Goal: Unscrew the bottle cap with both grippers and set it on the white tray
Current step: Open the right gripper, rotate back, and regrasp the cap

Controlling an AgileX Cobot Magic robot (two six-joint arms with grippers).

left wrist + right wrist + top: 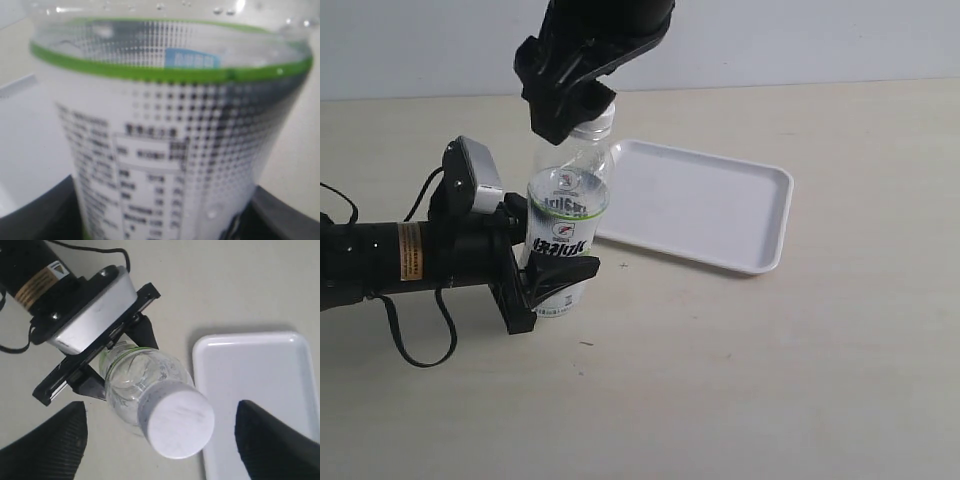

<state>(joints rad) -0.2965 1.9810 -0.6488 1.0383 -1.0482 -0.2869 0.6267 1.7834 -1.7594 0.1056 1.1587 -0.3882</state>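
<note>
**Two-arm cap removal, cap still on the neck.** The left pincer (560,272) is closed on the lower, labelled part of the bottle (566,205), with one black finger on each side of the body. In the left wrist view the white-and-green label fills the picture, and the dark fingers (37,217) show only at its lower corners. The bottle stands upright and appears to be held above the surface (770,380). Its base is below the left pincer's fingertips, and its clear shoulder and neck rise above them.

The left arm (380,255), black with an orange label, lies nearly level above the surface. It carries a silver-cased camera (478,175) on its wrist, and a black cable (420,345) loops beneath it.

The right pincer (570,110) hangs directly over the bottle's neck with its jaws spread wide. The bottle cap (175,421), white and round, sits on the neck between the right pincer's fingers (47,447). In the right wrist view a clear gap shows on either side of the cap, so neither finger touches it.

The white tray (720,210) lies flat on the surface beyond the bottle from the left pincer, on the side away from the left arm. Its near edge is close beside the bottle, and whether the two touch cannot be told. One finger of the right pincer appears over the tray.
</note>
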